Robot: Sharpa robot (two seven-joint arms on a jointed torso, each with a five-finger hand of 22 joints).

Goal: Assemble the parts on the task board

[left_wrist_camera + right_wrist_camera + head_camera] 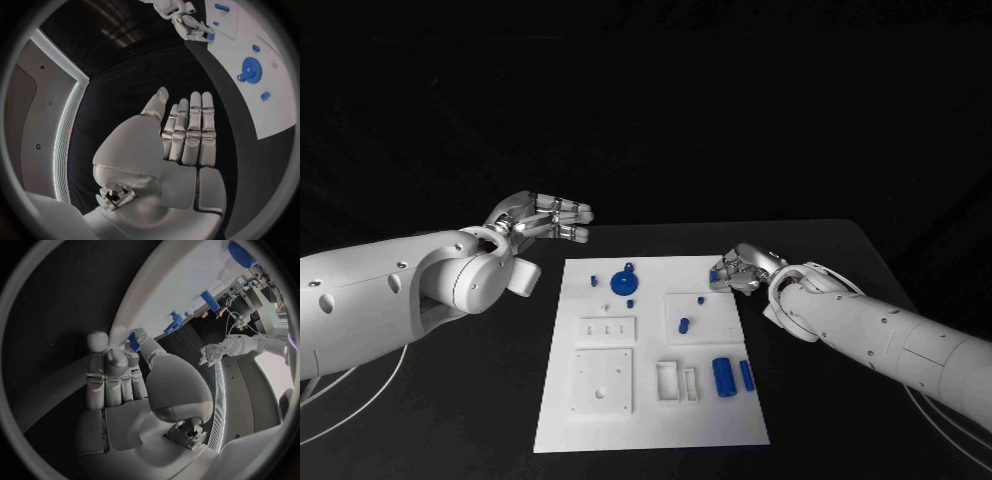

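Assembly looks barely begun: small blue plastic parts (723, 375) lie loose on the flat white task board (653, 425) mid-surface. Right hand (737, 270) pinches a small blue piece (134, 338) at the board's far right edge, probably for seating. Left hand (545, 217) hovers released, fingers straight, off the board's far left corner.

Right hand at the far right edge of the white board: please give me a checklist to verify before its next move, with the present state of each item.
1. Right hand holds a small blue part between thumb and finger: ok.
2. White rectangular task board lies flat on the black table: ok.
3. Left hand is off the board, open, holding nothing: ok.
4. Blue gear-shaped disc sits on the board: ok.
5. Target slot for the held part: cannot tell.
6. Grip firmness: cannot tell.
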